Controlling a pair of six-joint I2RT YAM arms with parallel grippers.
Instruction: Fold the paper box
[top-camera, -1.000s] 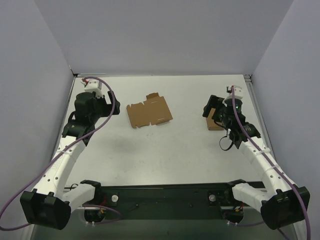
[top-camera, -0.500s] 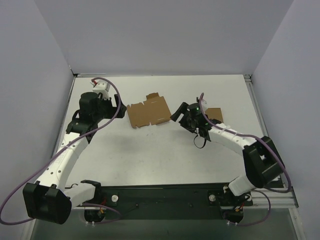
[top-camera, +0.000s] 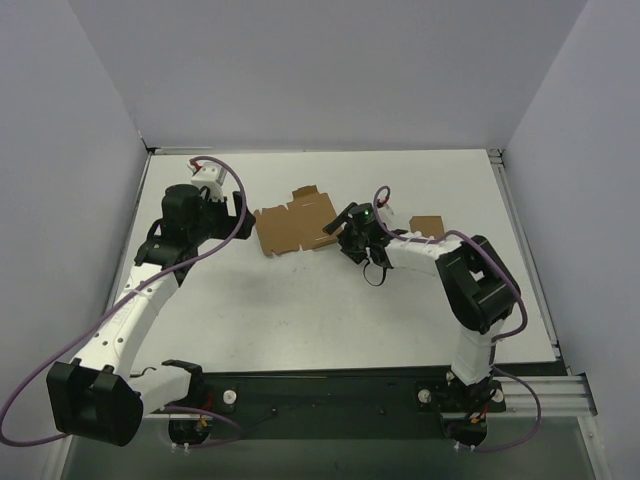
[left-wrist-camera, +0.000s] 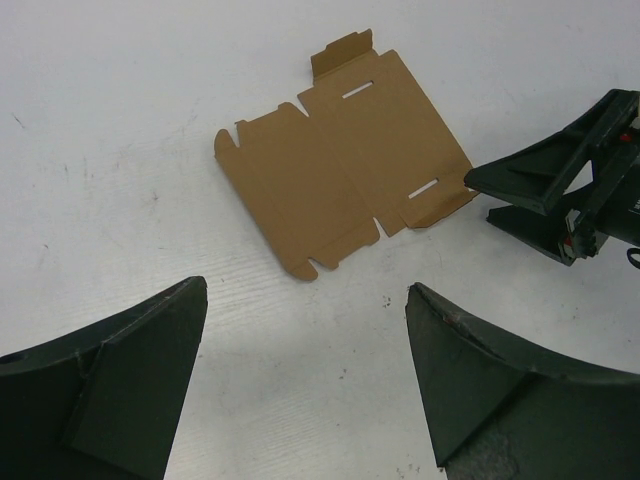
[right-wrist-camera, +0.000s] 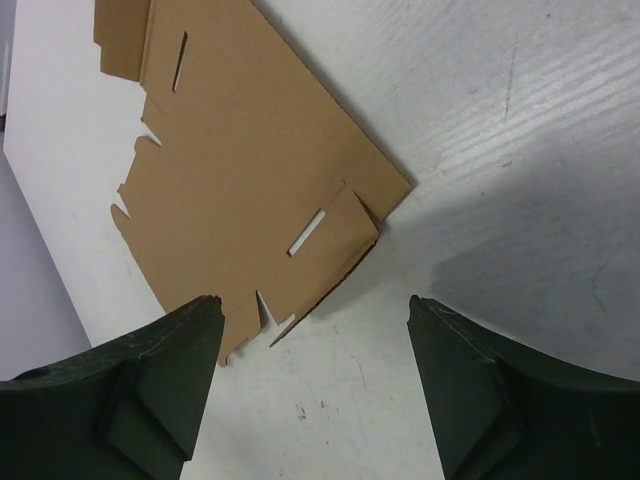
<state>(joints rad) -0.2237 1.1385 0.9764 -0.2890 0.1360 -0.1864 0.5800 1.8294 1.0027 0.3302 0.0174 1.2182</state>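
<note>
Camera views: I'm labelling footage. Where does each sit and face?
Top external: fixed above and behind, looking down; left arm, right arm and paper box show.
Left wrist: on the left arm, facing the box; left gripper frames the bottom.
Right wrist: on the right arm, close over the box; right gripper frames the bottom.
Shared: all see the box; left wrist also catches the right gripper.

Uniform kraft brown, unprinted, across the flat notched cardboard box blank (left-wrist-camera: 345, 160) (white visible through its two narrow slots). Same brown on the small plain cardboard rectangle (top-camera: 427, 226). White with faint grey scuffs on the matte table top (top-camera: 300, 300). Black on the left gripper (left-wrist-camera: 303, 295) and right gripper (right-wrist-camera: 312, 305); white on the arm links (top-camera: 130, 320), purple on the cables (top-camera: 238, 195).
</note>
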